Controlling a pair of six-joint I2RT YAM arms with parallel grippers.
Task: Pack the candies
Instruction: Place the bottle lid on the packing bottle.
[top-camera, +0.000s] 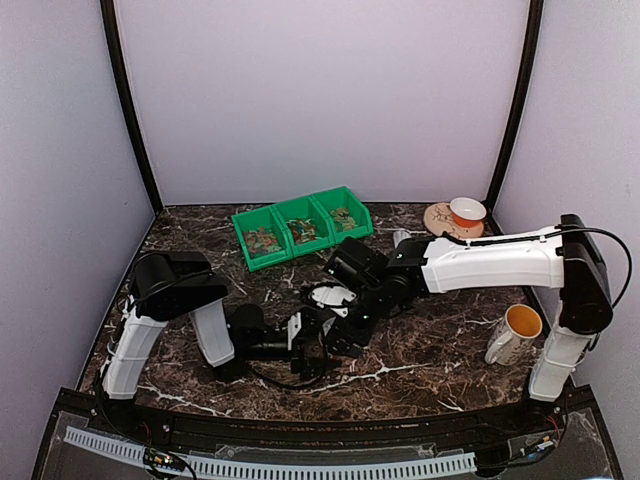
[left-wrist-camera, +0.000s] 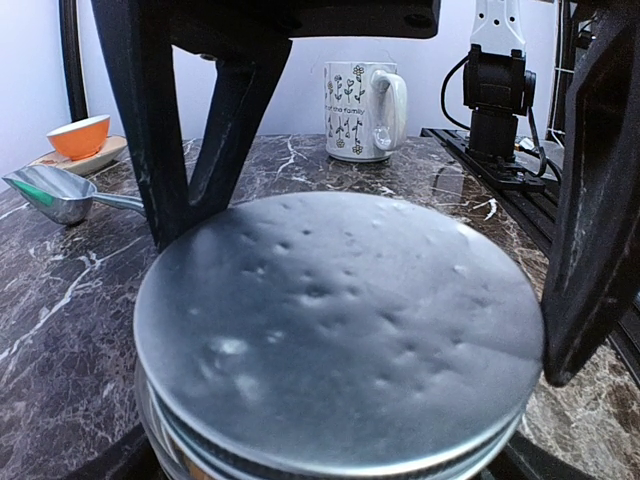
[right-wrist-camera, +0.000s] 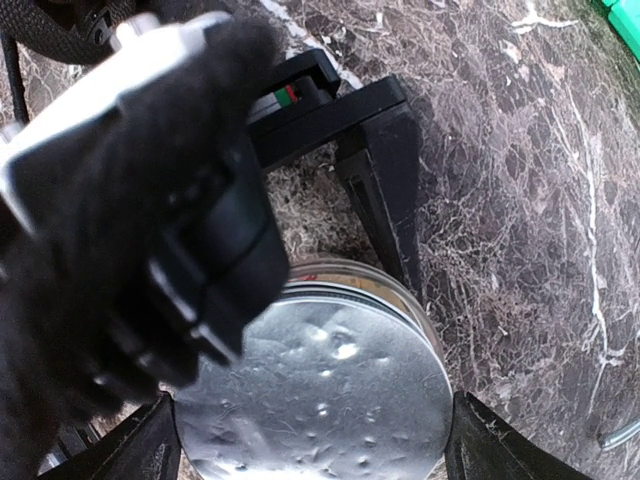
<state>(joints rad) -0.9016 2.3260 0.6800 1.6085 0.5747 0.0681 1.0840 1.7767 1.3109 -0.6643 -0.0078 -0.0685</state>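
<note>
- Currently the candies lie in the green bins at the far side of the bench, well apart from both arms.
- The jar's grey lid is on.
- Your right pincer is spread open astride the lid.
- Your left pincer straddles the jar, but I cannot tell whether its pads bear on it.
- Judged step: lid removal. Clamp the left on the jar body first, then close the right squarely on the rim and twist level so the jar does not skid.

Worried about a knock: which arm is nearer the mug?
Right. The right arm has its upright link standing just beside the mug. The left arm is mounted far off to the left, jaws flanking the jar.
</note>
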